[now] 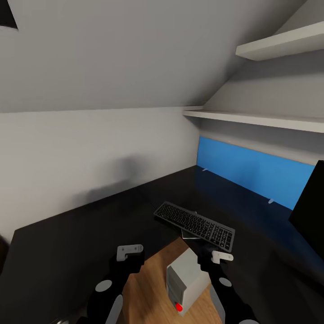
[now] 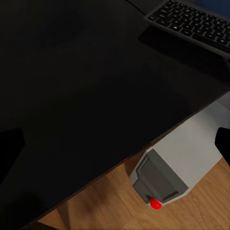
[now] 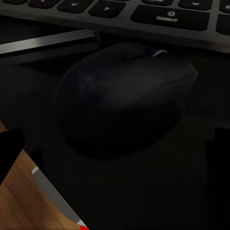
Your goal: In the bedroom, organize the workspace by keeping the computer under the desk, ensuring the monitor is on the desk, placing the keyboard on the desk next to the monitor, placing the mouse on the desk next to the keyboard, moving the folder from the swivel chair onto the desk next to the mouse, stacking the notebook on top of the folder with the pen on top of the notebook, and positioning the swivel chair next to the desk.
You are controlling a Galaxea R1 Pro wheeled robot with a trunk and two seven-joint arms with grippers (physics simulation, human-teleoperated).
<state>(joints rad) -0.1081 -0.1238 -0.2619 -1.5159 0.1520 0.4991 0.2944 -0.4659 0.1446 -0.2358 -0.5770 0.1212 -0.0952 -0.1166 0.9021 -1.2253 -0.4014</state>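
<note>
The black mouse (image 3: 124, 96) lies on the black desk (image 1: 81, 234), close in front of my open right gripper (image 3: 115, 153), whose fingers (image 3: 9, 148) stand to either side of it without touching. Just beyond the mouse is the dark-grey keyboard (image 1: 194, 224), lying at an angle. A thin dark flat thing with a pale edge (image 3: 48, 44), perhaps the notebook, pokes out from under it. The light-grey computer (image 1: 185, 280) stands on the floor at the desk's inner edge. Over that desk edge my left gripper (image 1: 130, 253) hovers open and empty. The monitor (image 1: 310, 211) is at the far right.
A bright blue panel (image 1: 252, 173) runs along the wall behind the desk. White shelves (image 1: 270, 120) hang above it under the sloped ceiling. Light-wood floor (image 1: 144, 288) shows in the desk's notch between my arms.
</note>
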